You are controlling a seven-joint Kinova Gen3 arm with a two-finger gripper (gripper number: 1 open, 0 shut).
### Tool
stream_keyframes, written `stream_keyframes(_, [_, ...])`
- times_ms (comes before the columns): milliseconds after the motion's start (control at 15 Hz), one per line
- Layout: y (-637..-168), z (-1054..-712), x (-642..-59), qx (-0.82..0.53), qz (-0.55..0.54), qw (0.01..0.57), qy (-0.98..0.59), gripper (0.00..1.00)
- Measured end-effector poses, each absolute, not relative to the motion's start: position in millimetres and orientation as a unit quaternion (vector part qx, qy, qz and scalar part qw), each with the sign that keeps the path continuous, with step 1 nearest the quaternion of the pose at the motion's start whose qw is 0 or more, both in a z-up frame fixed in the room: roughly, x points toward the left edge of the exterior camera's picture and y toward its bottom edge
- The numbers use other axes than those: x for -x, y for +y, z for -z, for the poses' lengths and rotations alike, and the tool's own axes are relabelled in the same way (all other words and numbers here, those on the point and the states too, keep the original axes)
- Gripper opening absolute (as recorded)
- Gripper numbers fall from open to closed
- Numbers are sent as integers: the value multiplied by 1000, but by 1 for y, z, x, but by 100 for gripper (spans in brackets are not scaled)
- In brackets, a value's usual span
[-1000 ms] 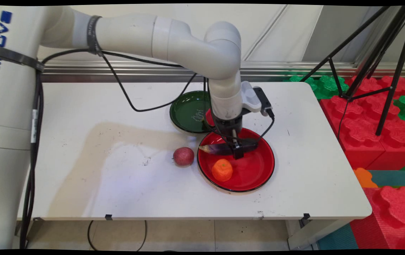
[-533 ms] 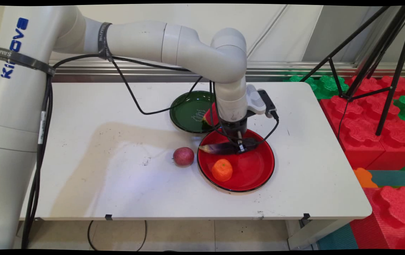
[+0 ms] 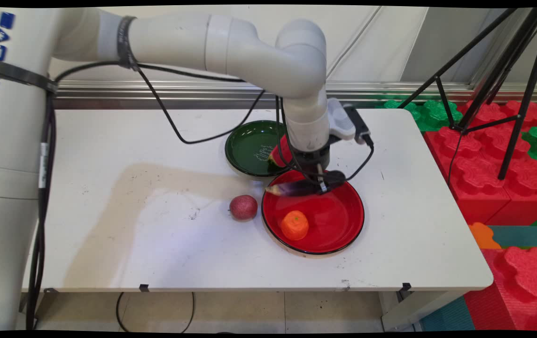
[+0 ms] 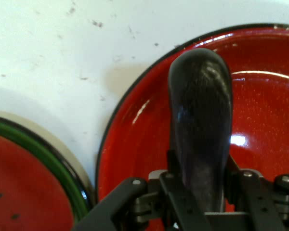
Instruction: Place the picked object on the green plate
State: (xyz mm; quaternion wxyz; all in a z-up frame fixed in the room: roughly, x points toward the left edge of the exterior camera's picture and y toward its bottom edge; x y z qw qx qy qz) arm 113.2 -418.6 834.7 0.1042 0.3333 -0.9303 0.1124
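Observation:
My gripper (image 3: 321, 186) is shut on a dark purple eggplant (image 3: 296, 188) and holds it lying level just above the far part of the red plate (image 3: 338, 220). In the hand view the eggplant (image 4: 201, 120) runs up from between the fingers (image 4: 171, 190) over the red plate (image 4: 135, 149). An orange tangerine (image 3: 294, 225) sits in the plate's left front part. A reddish round fruit (image 3: 243, 207) lies on the table left of the plate.
A dark green plate (image 3: 249, 148) stands behind the red one, with a watermelon slice (image 3: 280, 155) at its right side, partly hidden by the hand. Black cables hang from the arm. Red and green foam blocks (image 3: 484, 159) and a black tripod (image 3: 508, 84) stand beyond the table's right edge.
The gripper has risen, lifting the eggplant off the red plate's floor. The tangerine and the round fruit have not moved.

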Motion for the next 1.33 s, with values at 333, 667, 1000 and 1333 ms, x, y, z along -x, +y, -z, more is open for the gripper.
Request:
stream_keyframes(333, [-407,-873,-120,-337,-137,114,-924,0])
stream_keyframes(667, [-386,-935,-142,-344,-178,127,-913,0])
stream_keyframes(1000, [-366,-979,-177,-376,-205,134,-893,0])
stream_keyframes(1333, [-364,-997,-210,-427,-224,137,-865,0])
